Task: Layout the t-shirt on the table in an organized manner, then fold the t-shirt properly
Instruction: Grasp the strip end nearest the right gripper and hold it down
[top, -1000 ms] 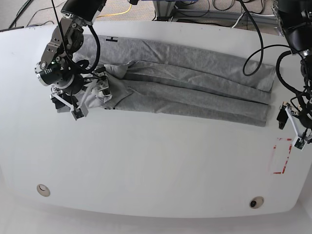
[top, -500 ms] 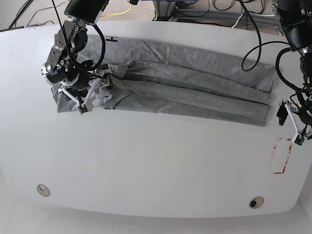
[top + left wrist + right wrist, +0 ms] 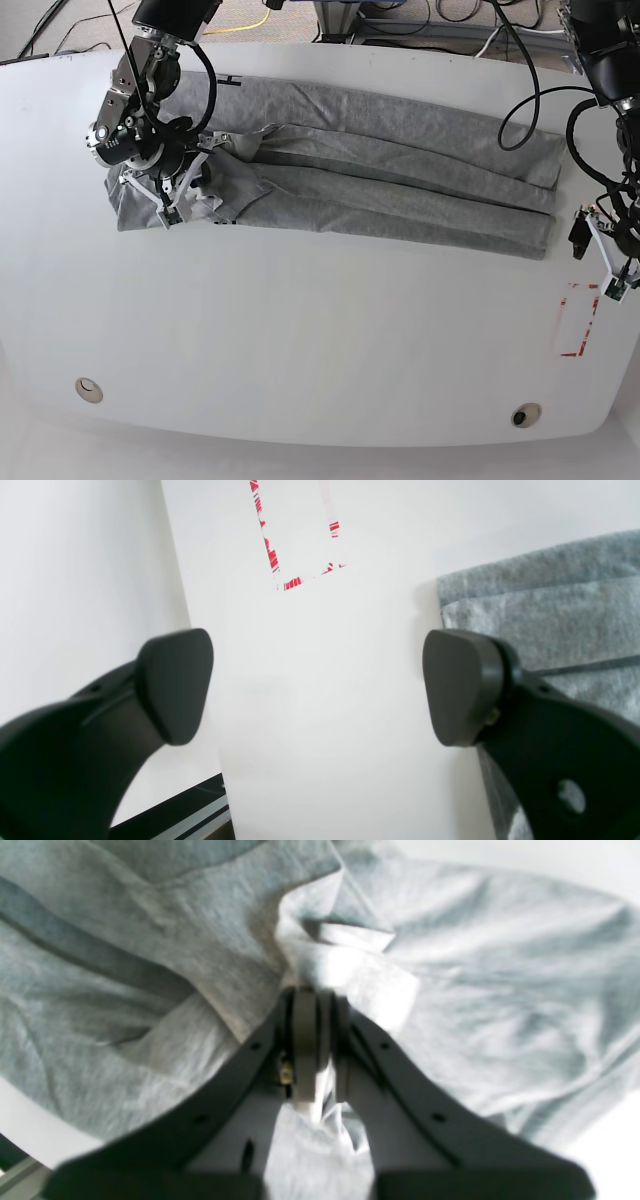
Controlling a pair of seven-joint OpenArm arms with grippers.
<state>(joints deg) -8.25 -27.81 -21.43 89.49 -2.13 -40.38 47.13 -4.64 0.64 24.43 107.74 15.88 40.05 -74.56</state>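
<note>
The grey t-shirt (image 3: 400,170) lies folded lengthwise in a long band across the back of the white table (image 3: 320,330). My right gripper (image 3: 172,205) is above the shirt's bunched left end. In the right wrist view its jaws (image 3: 312,1005) are shut, pinching a raised fold of the t-shirt (image 3: 165,930). My left gripper (image 3: 602,258) hangs just off the shirt's right end, open and holding nothing. The left wrist view shows that gripper (image 3: 320,685) with its pads (image 3: 172,685) wide apart over bare table (image 3: 320,760), and the t-shirt's edge (image 3: 550,610) to the right.
A red tape rectangle (image 3: 578,320) marks the table below the left gripper and shows in the left wrist view (image 3: 295,555). Two round grommets (image 3: 89,389) (image 3: 525,414) sit near the front edge. Cables hang behind the table's back edge.
My right gripper has shifted slightly down and right onto the shirt's left end and gone from open to shut on the cloth. The left arm has barely moved.
</note>
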